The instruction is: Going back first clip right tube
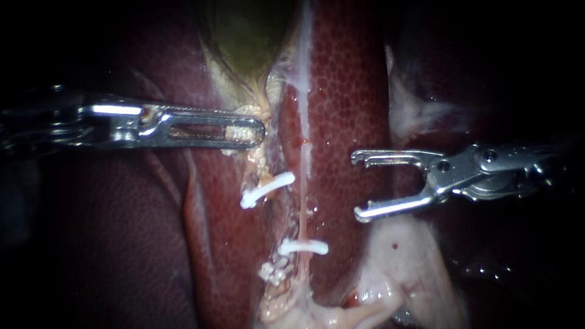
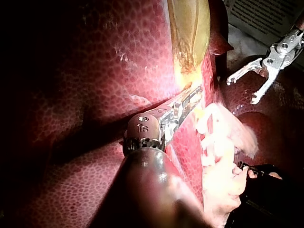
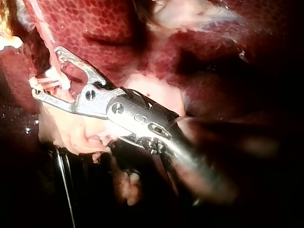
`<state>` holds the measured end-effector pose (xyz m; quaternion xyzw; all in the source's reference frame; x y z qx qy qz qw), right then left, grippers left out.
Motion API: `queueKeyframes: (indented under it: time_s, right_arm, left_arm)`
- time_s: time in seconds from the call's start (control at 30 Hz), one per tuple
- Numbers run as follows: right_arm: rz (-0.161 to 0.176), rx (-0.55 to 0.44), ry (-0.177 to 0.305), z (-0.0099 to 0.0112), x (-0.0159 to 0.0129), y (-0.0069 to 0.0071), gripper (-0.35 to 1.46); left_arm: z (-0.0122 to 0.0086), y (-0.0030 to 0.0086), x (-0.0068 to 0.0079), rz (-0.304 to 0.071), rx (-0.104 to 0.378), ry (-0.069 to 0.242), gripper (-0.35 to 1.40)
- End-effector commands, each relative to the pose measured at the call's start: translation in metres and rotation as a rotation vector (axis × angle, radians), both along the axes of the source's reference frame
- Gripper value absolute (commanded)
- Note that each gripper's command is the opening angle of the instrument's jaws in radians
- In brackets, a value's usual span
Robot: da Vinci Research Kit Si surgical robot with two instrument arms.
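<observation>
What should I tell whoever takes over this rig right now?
Left instrument: jaws shut on pale tissue just below the gallbladder.
Right instrument: jaws open, empty, beside the right tube, not touching it.
Clips: one white clip sits across the right tube; a second clip is on the strand nearer the left instrument.
Done: the right tube carries its clip.
Left: probably draw the right instrument clear.

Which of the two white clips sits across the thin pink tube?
The clip farther from the gallbladder, lying almost level across the thin pink tube. The other clip slants beside that tube, nearer the left instrument.
</observation>
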<state>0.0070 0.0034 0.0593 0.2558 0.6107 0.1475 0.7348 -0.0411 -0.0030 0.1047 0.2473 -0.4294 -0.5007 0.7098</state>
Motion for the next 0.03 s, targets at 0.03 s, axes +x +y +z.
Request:
queueKeyframes:
  time_s: [0.03]
  right_arm:
    - [0.0, 0.0, 0.0, 0.0, 0.0, 0.0, 0.6]
  left_arm:
    - [-0.0003, 0.0003, 0.0001, 0.0, 0.003, -0.003, -0.35]
